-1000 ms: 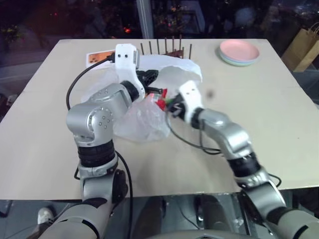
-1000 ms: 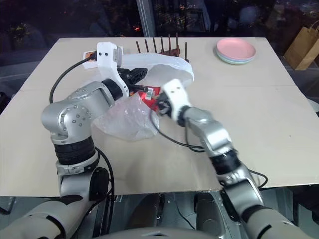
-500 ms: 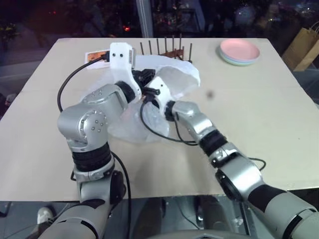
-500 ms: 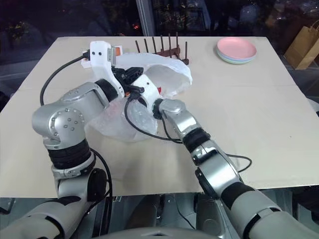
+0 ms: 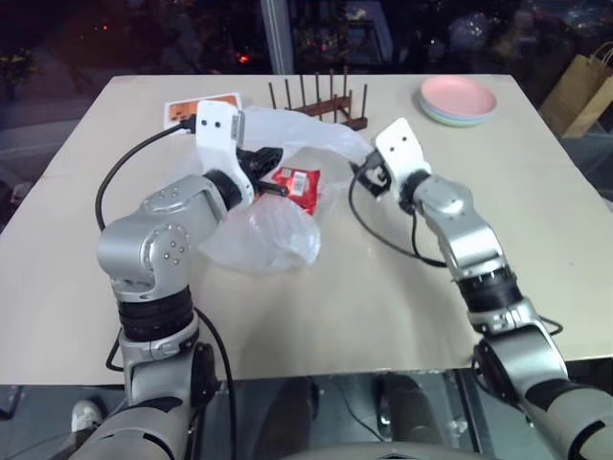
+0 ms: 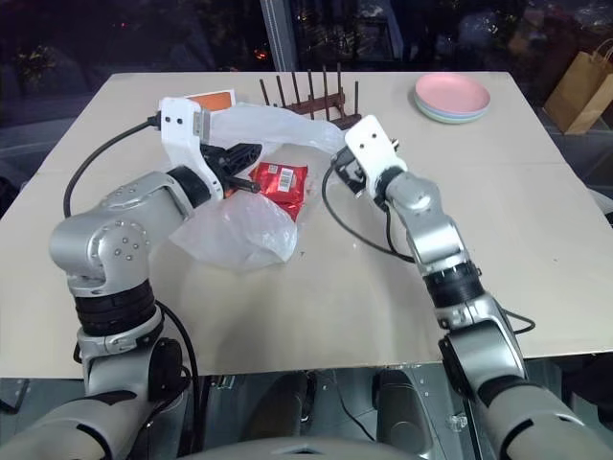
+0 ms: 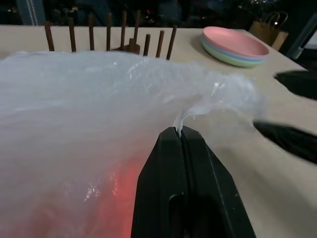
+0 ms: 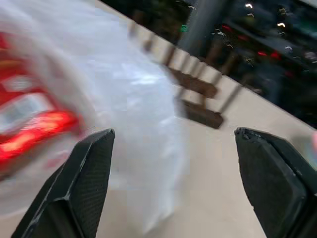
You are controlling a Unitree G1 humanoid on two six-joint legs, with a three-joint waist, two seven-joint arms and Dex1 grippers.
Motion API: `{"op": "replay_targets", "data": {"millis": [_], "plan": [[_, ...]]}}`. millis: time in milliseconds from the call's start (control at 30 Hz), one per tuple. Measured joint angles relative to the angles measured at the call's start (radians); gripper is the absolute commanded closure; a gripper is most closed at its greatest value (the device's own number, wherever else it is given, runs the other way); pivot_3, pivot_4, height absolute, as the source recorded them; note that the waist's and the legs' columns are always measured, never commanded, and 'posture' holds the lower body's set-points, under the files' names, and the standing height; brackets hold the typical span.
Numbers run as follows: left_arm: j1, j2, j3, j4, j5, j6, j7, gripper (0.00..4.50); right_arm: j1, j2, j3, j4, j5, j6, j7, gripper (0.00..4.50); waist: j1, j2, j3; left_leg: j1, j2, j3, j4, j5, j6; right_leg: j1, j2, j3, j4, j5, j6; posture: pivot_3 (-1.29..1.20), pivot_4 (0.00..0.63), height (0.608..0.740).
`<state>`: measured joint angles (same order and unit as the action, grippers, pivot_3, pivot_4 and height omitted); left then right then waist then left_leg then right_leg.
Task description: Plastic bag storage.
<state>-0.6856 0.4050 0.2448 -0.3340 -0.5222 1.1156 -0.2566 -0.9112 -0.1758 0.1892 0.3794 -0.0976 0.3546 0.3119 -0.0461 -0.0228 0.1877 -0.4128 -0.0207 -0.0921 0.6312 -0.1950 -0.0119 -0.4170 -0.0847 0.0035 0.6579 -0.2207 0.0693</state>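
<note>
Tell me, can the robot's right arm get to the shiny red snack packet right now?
Probably yes. The right pincer is open and empty, just beside the shiny red snack packet, which lies inside the mouth of the thin white plastic bag.

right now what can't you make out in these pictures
- Snack packet: print too small in the eye views; smeared by blur in the right wrist view.
- Orange card: partly hidden behind the left arm's wrist.
- Plastic bag: its lower part cut off by the left wrist view's edge.
</note>
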Motion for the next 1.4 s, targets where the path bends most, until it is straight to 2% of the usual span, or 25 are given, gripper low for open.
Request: {"op": "replay_targets", "data": {"millis": [67, 133, 200, 333, 367, 400, 433, 467, 500, 600, 700, 867, 967, 1033, 1133, 1233, 1400], "plan": [[-0.001, 0.007, -0.005, -0.002, -0.004, -0.004, -0.007, 4.5, -0.07, 0.021, 0.001, 0.158, -0.016, -0.051, -0.016, 0.59, 0.001, 0.0, 0.0, 0.0, 0.0, 0.0, -0.001, 0.0, 0.0, 0.0, 0.0, 0.0, 0.0, 0.0, 0.0, 0.0, 0.15, 0.74], [-0.001, 0.018, -0.008, -0.003, -0.006, -0.008, -0.008, 4.5, -0.115, 0.033, 0.0, 0.287, -0.019, -0.108, -0.017, 1.11, 0.002, 0.0, 0.0, -0.001, 0.0, 0.0, -0.001, 0.0, 0.0, 0.0, 0.0, 0.0, -0.002, 0.0, 0.0, 0.0, 0.15, 0.74], [0.0, 0.036, -0.01, -0.004, -0.005, -0.014, -0.01, 4.5, -0.128, 0.038, 0.0, 0.346, -0.02, -0.144, -0.009, 1.85, 0.005, 0.0, 0.0, -0.002, -0.001, 0.0, -0.001, 0.0, 0.0, 0.0, -0.001, 0.0, -0.003, 0.0, 0.0, 0.0, 0.15, 0.74], [0.01, 0.053, -0.003, -0.003, -0.015, -0.086, -0.055, 4.5, -0.129, 0.038, -0.007, 0.374, -0.012, -0.172, 0.013, 3.72, 0.005, 0.0, 0.0, -0.003, -0.001, 0.001, -0.003, 0.0, 0.0, 0.0, -0.001, 0.0, -0.007, 0.0, 0.0, 0.0, 0.15, 0.74], [0.021, 0.06, 0.001, -0.004, -0.026, -0.108, -0.082, 4.5, -0.13, 0.038, -0.011, 0.373, -0.009, -0.174, 0.015, 4.33, 0.004, 0.0, 0.0, -0.003, -0.001, 0.001, -0.004, 0.0, 0.0, 0.0, -0.001, 0.0, -0.007, 0.0, 0.0, 0.0, 0.15, 0.74], [0.033, 0.083, 0.004, -0.003, -0.047, -0.118, -0.123, 4.5, -0.13, 0.037, -0.015, 0.372, -0.006, -0.174, 0.019, 4.42, 0.003, 0.0, 0.0, -0.003, -0.001, 0.001, -0.004, 0.0, 0.0, 0.0, -0.001, 0.0, -0.007, 0.0, 0.0, 0.0, 0.15, 0.74], [0.042, 0.11, 0.012, -0.003, -0.071, -0.118, -0.162, 4.5, -0.129, 0.034, -0.02, 0.37, -0.004, -0.173, 0.025, 4.42, 0.001, 0.0, 0.0, -0.003, -0.001, 0.001, -0.004, 0.0, 0.0, -0.001, -0.001, 0.0, -0.007, 0.0, 0.0, 0.0, 0.15, 0.74], [0.052, 0.14, 0.036, -0.004, -0.116, -0.107, -0.21, 3.99, -0.129, 0.031, -0.027, 0.361, 0.001, -0.169, 0.032, 4.5, -0.002, 0.0, 0.0, -0.002, 0.0, 0.001, -0.005, 0.0, 0.0, -0.001, -0.001, 0.001, -0.007, 0.0, 0.0, 0.0, 0.15, 0.74], [0.058, 0.157, 0.05, -0.004, -0.141, -0.097, -0.231, 3.77, -0.129, 0.03, -0.029, 0.355, 0.003, -0.168, 0.034, 4.5, -0.005, 0.0, 0.0, -0.002, 0.0, 0.001, -0.005, 0.0, 0.0, -0.001, 0.0, 0.001, -0.007, 0.0, 0.0, 0.0, 0.15, 0.74], [0.129, 0.272, 0.169, -0.03, -0.354, 0.003, -0.383, 2.46, -0.122, 0.018, -0.048, 0.312, 0.022, -0.15, 0.054, 4.5, -0.017, 0.0, 0.0, -0.003, 0.0, 0.002, -0.006, 0.0, 0.0, -0.002, -0.001, 0.001, -0.007, 0.0, 0.0, 0.0, 0.15, 0.74], [0.266, 0.359, 0.249, -0.134, -0.604, 0.117, -0.45, 2.46, -0.11, 0.017, -0.051, 0.285, 0.027, -0.124, 0.067, 4.5, -0.022, 0.0, 0.0, -0.002, 0.0, 0.002, -0.006, -0.001, 0.001, -0.002, -0.001, 0.003, -0.007, 0.0, 0.0, 0.0, 0.15, 0.74], [0.48, 0.423, 0.371, -0.163, -0.885, 0.175, -0.413, 2.46, -0.092, 0.012, -0.051, 0.27, 0.027, -0.106, 0.075, 4.5, -0.02, 0.001, 0.0, -0.001, 0.001, 0.002, -0.006, -0.001, 0.001, -0.002, -0.001, 0.003, -0.005, 0.0, -0.001, 0.0, 0.15, 0.74], [0.758, 0.431, 0.418, -0.256, -0.886, 0.171, -0.441, 2.46, -0.088, 0.002, -0.051, 0.255, 0.027, -0.095, 0.08, 4.5, -0.023, 0.001, 0.001, 0.001, 0.001, 0.006, -0.008, -0.001, 0.001, -0.003, -0.001, 0.007, -0.005, 0.0, -0.001, 0.0, 0.15, 0.74], [0.876, 0.377, 0.406, -0.324, -0.835, 0.128, -0.431, 2.46, -0.085, -0.006, -0.051, 0.249, 0.027, -0.084, 0.088, 4.5, -0.016, 0.001, 0.001, 0.0, 0.001, 0.005, -0.008, -0.001, 0.001, -0.003, -0.001, 0.006, -0.006, 0.0, -0.001, 0.0, 0.15, 0.74], [0.92, 0.304, 0.347, -0.371, -0.768, 0.044, -0.381, 2.46, -0.077, -0.001, -0.049, 0.22, 0.027, -0.074, 0.098, 4.5, 0.0, 0.001, 0.001, 0.001, 0.002, 0.005, -0.008, 0.0, 0.001, -0.003, 0.0, 0.005, -0.006, 0.0, -0.004, 0.0, 0.15, 0.74], [0.933, 0.213, 0.223, -0.408, -0.649, -0.049, -0.307, 2.46, -0.068, -0.003, -0.048, 0.199, 0.027, -0.054, 0.103, 4.5, 0.01, 0.002, 0.0, 0.0, 0.001, 0.005, -0.007, 0.0, 0.001, -0.002, -0.001, 0.005, -0.006, -0.001, -0.007, 0.0, 0.15, 0.74], [0.813, 0.088, 0.044, -0.371, -0.47, -0.177, -0.189, 2.46, -0.047, -0.018, -0.045, 0.161, 0.022, -0.024, 0.115, 4.5, 0.014, 0.003, -0.001, 0.0, 0.001, 0.005, -0.005, 0.0, 0.001, -0.002, 0.0, 0.005, -0.005, 0.002, -0.004, 0.0, 0.15, 0.74]]}}
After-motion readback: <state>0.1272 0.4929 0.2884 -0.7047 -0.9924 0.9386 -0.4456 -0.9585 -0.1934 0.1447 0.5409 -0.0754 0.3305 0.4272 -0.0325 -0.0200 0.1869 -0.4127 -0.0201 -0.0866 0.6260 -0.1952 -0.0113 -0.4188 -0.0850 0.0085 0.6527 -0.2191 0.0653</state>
